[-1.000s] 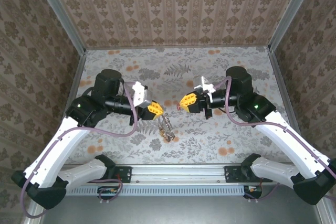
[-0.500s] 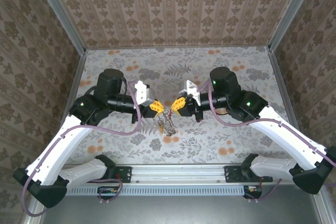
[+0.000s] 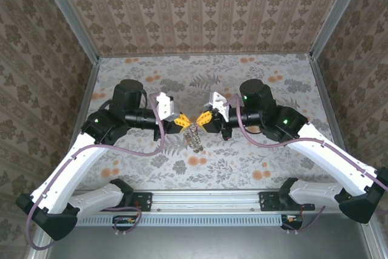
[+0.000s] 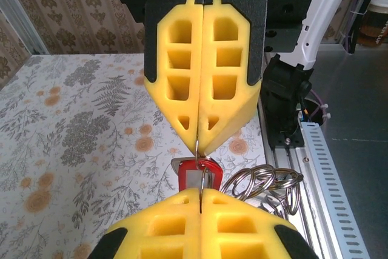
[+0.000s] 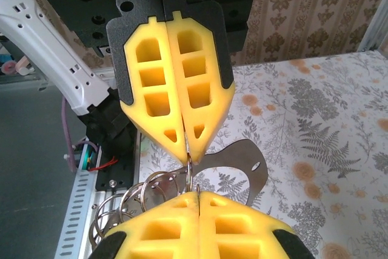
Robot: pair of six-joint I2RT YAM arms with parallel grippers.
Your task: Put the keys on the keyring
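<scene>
Evidently we hold the left gripper (image 3: 183,124), clamped on the keyring (image 3: 193,139), tip to tip with the right gripper (image 3: 202,120), pinching a red key (image 4: 197,174), for threading.

Cam setup: one overhead, two wrist cams nose-to-nose
Top cam sits high above the near edge, angled down over the whole tabletop (image 3: 200,74). Left wrist cam looks along the left gripper (image 4: 200,193) jaws at the right gripper (image 4: 199,148), very close. Right wrist cam mirrors it. All three share the keyring (image 3: 194,139).
</scene>
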